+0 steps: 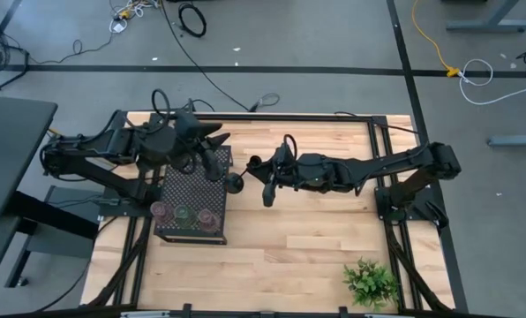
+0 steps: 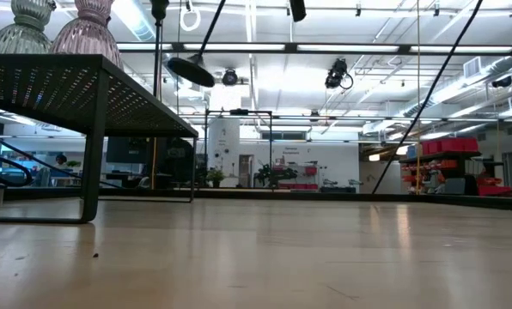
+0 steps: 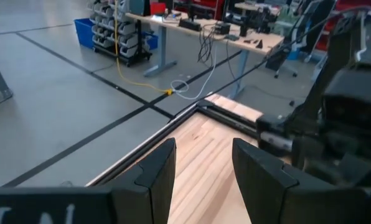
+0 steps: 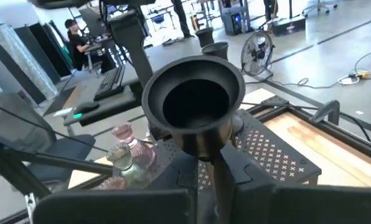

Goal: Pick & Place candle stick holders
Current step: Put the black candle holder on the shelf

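My right gripper is shut on a black candle stick holder just right of the black perforated stand. Its base faces the stand. In the low view its dark flared end hangs high above the table. Three glass holders stand in a row on the stand's near end; a pale green one and a pinkish one show in the low view. My left gripper hovers open and empty over the stand's far end. The other black holders I cannot make out for sure. My right gripper pinches the black holder's thin stem between its two fingers, just behind the cup. The fingers come roughly level from the table's right. The holder is lifted clear of the table, held aslant in the fingers with its cup toward the wrist.
A green leafy plant stands at the table's near right corner. The bare wood between stand and plant is free room. The left arm reaches in over the stand's far end, close to my right gripper.
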Robot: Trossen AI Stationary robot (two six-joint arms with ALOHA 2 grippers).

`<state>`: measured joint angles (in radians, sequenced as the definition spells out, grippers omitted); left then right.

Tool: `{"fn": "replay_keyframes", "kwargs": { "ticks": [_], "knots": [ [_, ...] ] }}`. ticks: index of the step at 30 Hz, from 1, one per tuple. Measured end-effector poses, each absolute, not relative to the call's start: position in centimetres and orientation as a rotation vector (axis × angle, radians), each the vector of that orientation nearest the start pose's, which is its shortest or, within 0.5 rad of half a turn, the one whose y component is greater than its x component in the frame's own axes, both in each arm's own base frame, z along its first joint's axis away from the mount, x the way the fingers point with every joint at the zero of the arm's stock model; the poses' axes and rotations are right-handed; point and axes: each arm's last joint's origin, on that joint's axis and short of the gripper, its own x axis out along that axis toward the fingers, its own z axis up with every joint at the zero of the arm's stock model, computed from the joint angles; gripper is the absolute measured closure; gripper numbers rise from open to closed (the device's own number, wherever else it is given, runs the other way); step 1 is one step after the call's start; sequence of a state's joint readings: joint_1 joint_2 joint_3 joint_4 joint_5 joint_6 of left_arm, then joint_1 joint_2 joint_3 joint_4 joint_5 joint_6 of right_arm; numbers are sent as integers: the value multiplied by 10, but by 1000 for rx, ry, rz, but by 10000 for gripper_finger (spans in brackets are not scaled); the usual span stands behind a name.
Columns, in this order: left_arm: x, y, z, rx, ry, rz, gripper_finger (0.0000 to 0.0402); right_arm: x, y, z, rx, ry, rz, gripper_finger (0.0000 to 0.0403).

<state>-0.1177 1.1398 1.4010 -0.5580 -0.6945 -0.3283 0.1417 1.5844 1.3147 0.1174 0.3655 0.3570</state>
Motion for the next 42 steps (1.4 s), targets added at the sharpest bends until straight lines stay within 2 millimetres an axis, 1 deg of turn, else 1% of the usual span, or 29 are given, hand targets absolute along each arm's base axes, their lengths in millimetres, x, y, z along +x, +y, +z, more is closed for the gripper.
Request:
{"fn": "replay_keyframes", "kwargs": {
  "ticks": [4,14,21,29,37,42],
  "knots": [
    [214,-7,443,-213,147,602,239,372,38,342,322,103,-235,388],
    [211,-7,444,-219,145,585,239,388,26,322,339,140,-237,388],
    [211,-7,444,-220,147,576,239,390,14,318,348,155,-246,388],
    [211,-7,444,-220,147,576,239,391,-1,318,355,149,-260,388],
    [211,-7,444,-219,147,576,239,400,-9,307,382,160,-240,388],
    [211,-7,443,-216,154,577,239,401,-16,307,388,142,-248,388]
  ]
}}
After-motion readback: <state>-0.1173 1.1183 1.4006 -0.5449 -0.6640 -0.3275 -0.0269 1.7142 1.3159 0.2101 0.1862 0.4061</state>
